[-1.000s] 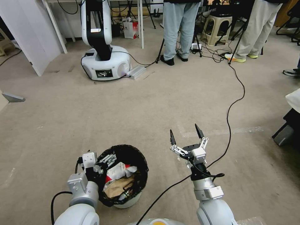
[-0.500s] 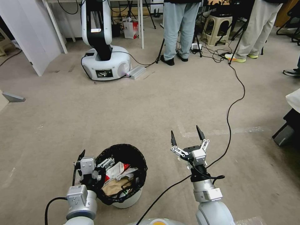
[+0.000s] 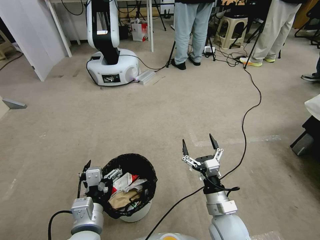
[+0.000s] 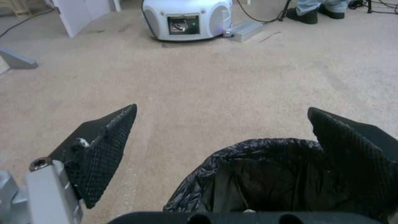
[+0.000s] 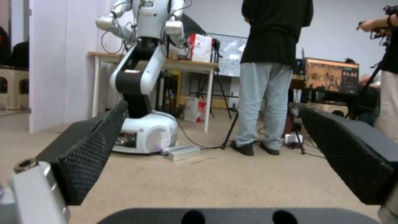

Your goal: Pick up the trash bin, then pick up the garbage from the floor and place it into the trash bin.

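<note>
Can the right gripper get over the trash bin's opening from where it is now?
Probably yes. The right gripper hangs open beside the trash bin, with bare carpet between them. The left gripper sits open at the bin's far rim, off the path.

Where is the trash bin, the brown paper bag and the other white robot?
trash bin (image 3: 151, 173): head view, black bag on its rim.
brown paper bag (image 3: 121, 199): head view, its crumpled middle.
other white robot (image 3: 115, 66): head view, its round base.

Readable text: only digits, apparently "01:00", in top right corner of monitor screen (image 5: 331, 76) in room behind, right wrist view. Red-white paper bag (image 5: 201, 47) on table: print too small to read. Second robot's base display (image 3: 111, 78): illegible.
</note>
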